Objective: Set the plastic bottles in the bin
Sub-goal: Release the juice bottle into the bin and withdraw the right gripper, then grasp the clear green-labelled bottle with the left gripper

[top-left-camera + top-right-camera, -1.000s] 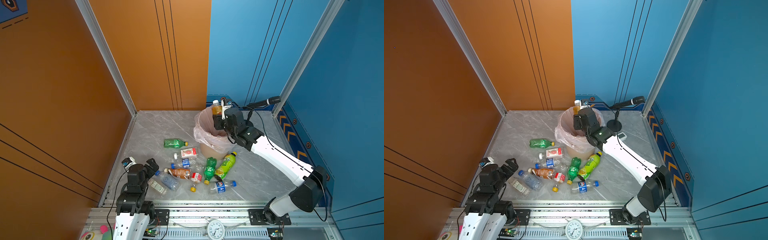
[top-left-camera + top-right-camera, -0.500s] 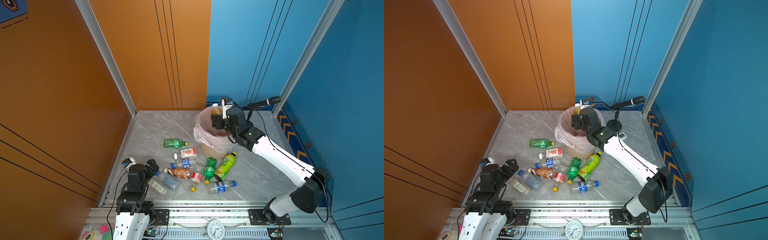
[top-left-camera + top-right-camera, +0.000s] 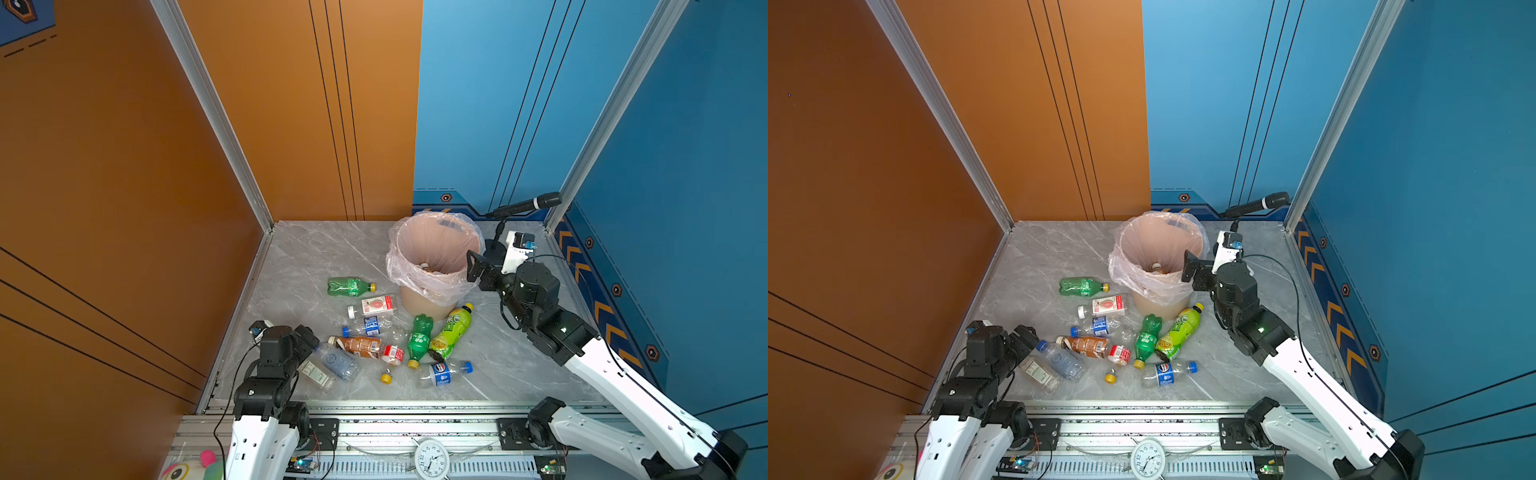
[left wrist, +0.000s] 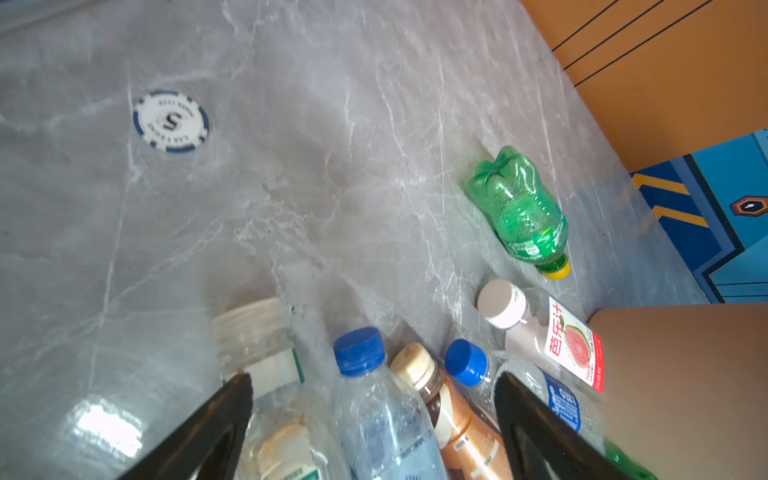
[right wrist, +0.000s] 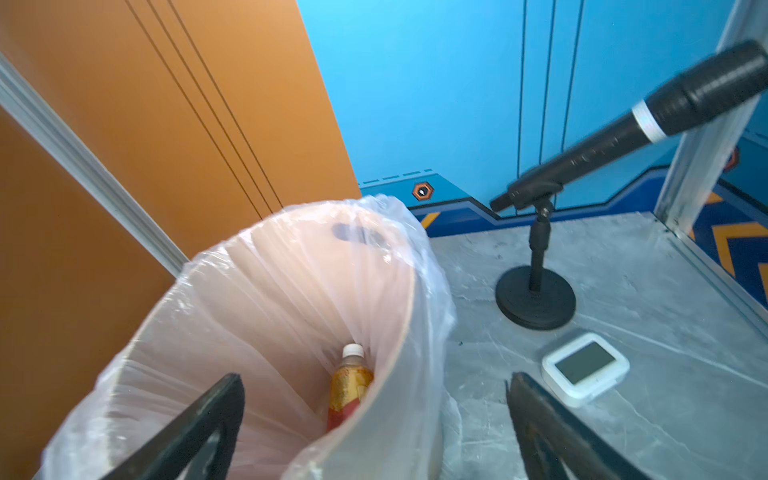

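The bin, a beige bucket with a pinkish bag, holds an amber bottle. My right gripper hangs open and empty just outside the bin's rim, on its right. Several plastic bottles lie in front of the bin: green, watermelon-labelled, brown, yellow-green, blue-labelled. My left gripper is open, low at the pile's left end. Its fingers straddle a clear blue-capped bottle and a crushed clear bottle.
A microphone on a round stand and a small white device sit right of the bin. A poker chip and a clear yellow-capped bottle lie on the marble floor. Orange and blue walls close in three sides.
My right gripper opened over the bin and let the amber bottle fall in, then drew back to the bin's right side. The left arm has hardly moved.
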`<control>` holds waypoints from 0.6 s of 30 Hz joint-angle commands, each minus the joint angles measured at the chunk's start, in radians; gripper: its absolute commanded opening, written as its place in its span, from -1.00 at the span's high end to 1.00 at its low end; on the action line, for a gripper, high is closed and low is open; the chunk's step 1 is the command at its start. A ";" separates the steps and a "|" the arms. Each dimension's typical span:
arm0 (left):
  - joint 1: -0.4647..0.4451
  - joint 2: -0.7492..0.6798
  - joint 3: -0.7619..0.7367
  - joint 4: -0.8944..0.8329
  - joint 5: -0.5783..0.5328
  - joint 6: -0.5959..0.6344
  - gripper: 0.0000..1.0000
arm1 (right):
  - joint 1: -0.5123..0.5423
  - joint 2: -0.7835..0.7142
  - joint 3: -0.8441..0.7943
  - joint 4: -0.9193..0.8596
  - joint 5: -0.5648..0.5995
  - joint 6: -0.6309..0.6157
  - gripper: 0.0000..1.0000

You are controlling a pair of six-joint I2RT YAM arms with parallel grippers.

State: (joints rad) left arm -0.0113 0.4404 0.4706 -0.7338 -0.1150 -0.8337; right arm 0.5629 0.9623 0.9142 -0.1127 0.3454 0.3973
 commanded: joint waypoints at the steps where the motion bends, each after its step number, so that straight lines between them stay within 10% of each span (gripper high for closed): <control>1: 0.005 0.039 0.061 -0.134 0.057 -0.048 -0.75 | -0.051 -0.017 -0.046 -0.022 -0.004 0.086 -0.99; 4: -0.021 0.085 0.095 -0.186 0.081 -0.090 -0.49 | -0.092 -0.020 -0.059 -0.038 -0.032 0.096 -0.99; 18: -0.199 0.129 0.089 -0.327 0.010 -0.242 -0.50 | -0.167 -0.033 -0.086 -0.045 -0.077 0.098 -0.99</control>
State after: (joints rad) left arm -0.1795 0.5713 0.5758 -1.0161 -0.0723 -1.0248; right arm 0.4034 0.9459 0.8429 -0.1413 0.2909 0.4801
